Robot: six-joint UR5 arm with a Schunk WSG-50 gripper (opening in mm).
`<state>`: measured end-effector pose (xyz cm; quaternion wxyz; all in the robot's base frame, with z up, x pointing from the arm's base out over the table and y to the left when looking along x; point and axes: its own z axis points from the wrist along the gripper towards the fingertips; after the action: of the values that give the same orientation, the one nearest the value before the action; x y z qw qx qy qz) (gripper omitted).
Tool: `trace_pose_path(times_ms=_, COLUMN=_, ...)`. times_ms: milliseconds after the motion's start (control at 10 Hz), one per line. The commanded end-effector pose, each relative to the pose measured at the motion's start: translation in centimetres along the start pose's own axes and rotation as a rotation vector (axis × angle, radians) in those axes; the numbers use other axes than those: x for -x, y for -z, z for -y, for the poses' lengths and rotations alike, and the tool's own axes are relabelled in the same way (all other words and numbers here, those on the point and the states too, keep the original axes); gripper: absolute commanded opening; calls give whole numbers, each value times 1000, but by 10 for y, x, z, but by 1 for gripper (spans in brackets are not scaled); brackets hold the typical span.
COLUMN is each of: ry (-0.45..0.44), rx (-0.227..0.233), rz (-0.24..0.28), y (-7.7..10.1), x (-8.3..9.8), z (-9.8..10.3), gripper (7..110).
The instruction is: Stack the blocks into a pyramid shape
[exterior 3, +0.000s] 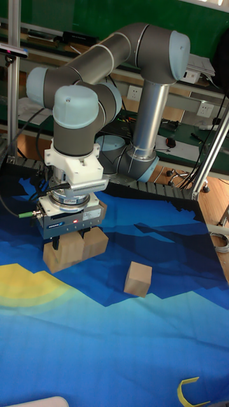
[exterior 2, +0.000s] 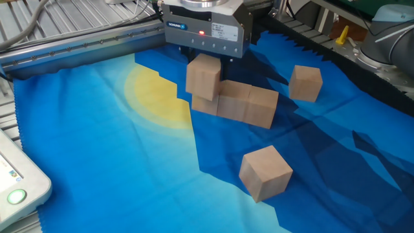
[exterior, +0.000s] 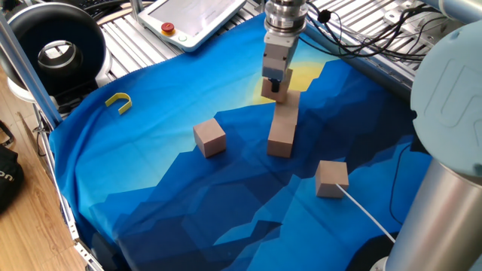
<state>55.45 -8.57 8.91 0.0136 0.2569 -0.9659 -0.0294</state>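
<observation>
My gripper is shut on one wooden block. It holds that block at the far end of a short row of blocks lying on the blue cloth, overhanging the row's end block. Whether the block touches the row I cannot tell. Two more blocks lie loose on the cloth: one left of the row and one nearer the arm's base. In the tall fixed view the gripper hangs over the row, and a loose block sits to its right.
A small yellow U-shaped piece lies near the cloth's left edge. A white pendant and a metal frame run along the back. The grey arm base fills the right side, and a white cable crosses the cloth near it.
</observation>
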Motion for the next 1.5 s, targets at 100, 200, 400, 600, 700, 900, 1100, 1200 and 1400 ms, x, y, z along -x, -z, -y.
trace_pose_path(times_ms=100, ry=-15, rx=-60, rz=49, y=2, x=12, z=16, gripper=7)
trace_pose_path(times_ms=200, ry=-17, rx=-53, rz=32, y=2, x=8, z=14, gripper=7)
trace_pose_path(times_ms=400, ry=-19, rx=-26, rz=19, y=2, x=5, z=7, gripper=7)
trace_pose_path(times_ms=600, ry=-16, rx=-29, rz=15, y=2, x=4, z=8, gripper=7)
trace_pose_path(times_ms=700, ry=-16, rx=-25, rz=18, y=2, x=4, z=7, gripper=7)
trace_pose_path(times_ms=900, ry=13, rx=18, rz=10, y=1, x=2, z=-4, gripper=7)
trace_pose_path(times_ms=1100, ry=69, rx=107, rz=-2, y=-1, x=-7, z=-27, gripper=7)
trace_pose_path(times_ms=1200, ry=92, rx=86, rz=-45, y=2, x=-20, z=-23, gripper=7)
trace_pose_path(times_ms=1400, ry=117, rx=55, rz=-53, y=8, x=-29, z=-17, gripper=7)
